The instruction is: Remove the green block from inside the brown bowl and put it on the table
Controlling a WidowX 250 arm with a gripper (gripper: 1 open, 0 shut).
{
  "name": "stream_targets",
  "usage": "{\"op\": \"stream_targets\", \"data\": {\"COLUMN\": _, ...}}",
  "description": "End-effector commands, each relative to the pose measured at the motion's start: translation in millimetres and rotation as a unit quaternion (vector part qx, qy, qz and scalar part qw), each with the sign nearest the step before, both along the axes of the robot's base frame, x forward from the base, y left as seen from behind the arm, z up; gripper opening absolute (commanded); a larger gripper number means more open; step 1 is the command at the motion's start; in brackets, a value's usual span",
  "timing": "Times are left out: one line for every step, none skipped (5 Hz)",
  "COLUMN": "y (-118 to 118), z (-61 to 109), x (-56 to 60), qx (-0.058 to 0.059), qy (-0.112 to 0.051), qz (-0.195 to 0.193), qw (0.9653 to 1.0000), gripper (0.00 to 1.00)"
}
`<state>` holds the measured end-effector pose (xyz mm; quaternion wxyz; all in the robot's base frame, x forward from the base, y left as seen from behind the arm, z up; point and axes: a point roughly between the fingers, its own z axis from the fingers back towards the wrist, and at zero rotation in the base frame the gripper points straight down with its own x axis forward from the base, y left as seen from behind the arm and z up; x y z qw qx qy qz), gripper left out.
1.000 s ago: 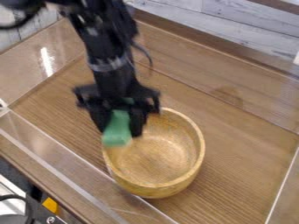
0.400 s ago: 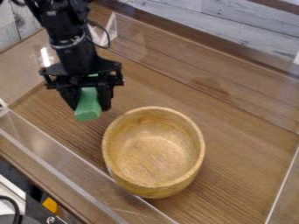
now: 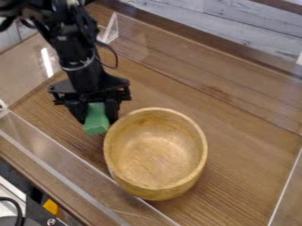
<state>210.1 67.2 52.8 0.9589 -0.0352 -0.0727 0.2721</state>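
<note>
Black two-fingered end effector [image 3: 94, 112] pointing straight down, just left of the round light-brown wooden bowl [image 3: 156, 152]. Clamped between its fingers [image 3: 78, 111]: the small solid-green rectangular block [image 3: 94, 120], held upright, lower end poking out below the fingertips. Firm grasp on the green block, one finger on either side of it.

Block fully outside the bowl, beside the left part of the thick rim, with no wood showing between them. Hanging low over the brown wood-grain counter [image 3: 224, 97]; whether the bottom edge touches the surface cannot be told from this angle. Dark shadow pooled right under the end effector.

Bowl sitting upright toward the near middle of the counter, pale inner grain on show, nothing inside it. Rim lit brighter on the near side.

Black arm [image 3: 65, 35] slanting down from the upper left corner, cables looped alongside it, wrist section with a pale band just above the fingers.

Clear acrylic walls [image 3: 48, 146] edging the counter, near wall cutting across the lower left, another rising along the back with glare on it. White panelled wall [image 3: 248, 35] beyond the far edge. Dark gear with a yellow-orange mark at the bottom left corner, outside the enclosure, too blurred to make out.
</note>
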Motion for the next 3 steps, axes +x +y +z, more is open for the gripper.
{"op": "stream_targets", "data": {"y": -3, "z": -3.8, "x": 6.4, "qx": 0.007, "qy": -0.017, "qz": -0.002, "qw": 0.9998, "gripper": 0.0}}
{"op": "stream_targets", "data": {"y": 3, "z": 0.5, "x": 13.3, "qx": 0.009, "qy": -0.018, "qz": 0.023, "qw": 0.9995, "gripper": 0.0}}
{"op": "stream_targets", "data": {"y": 10, "z": 4.7, "x": 20.1, "qx": 0.01, "qy": -0.018, "qz": 0.047, "qw": 0.9987, "gripper": 0.0}}
